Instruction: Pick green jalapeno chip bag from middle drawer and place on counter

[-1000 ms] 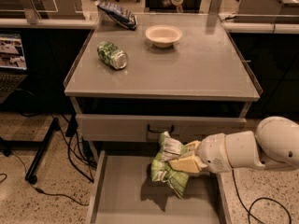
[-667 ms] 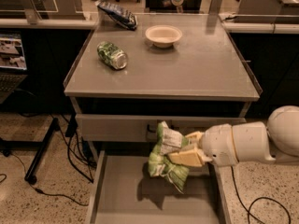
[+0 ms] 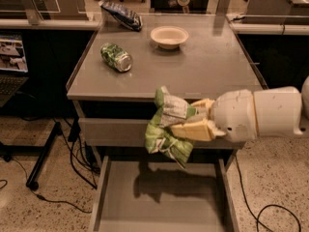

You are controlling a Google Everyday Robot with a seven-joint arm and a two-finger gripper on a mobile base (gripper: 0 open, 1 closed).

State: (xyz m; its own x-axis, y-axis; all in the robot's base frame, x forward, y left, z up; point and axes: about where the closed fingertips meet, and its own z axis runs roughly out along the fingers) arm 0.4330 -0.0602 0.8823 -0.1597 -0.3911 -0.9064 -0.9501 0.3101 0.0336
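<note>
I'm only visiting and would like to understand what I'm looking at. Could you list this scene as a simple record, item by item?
gripper: in front of the counter's front edge, above the open drawer, shut on the bag
green jalapeno chip bag: crumpled, held in the air, not yet on the counter
middle drawer: pulled open, directly below the bag
counter: holds three other things
green can: lying on its side, left part of the counter
bowl: upright, toward the back
dark blue chip bag: back left corner

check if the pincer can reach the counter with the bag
Probably yes: the pincer holds the green jalapeno chip bag near the front edge of the counter, and nothing blocks that strip.
</note>
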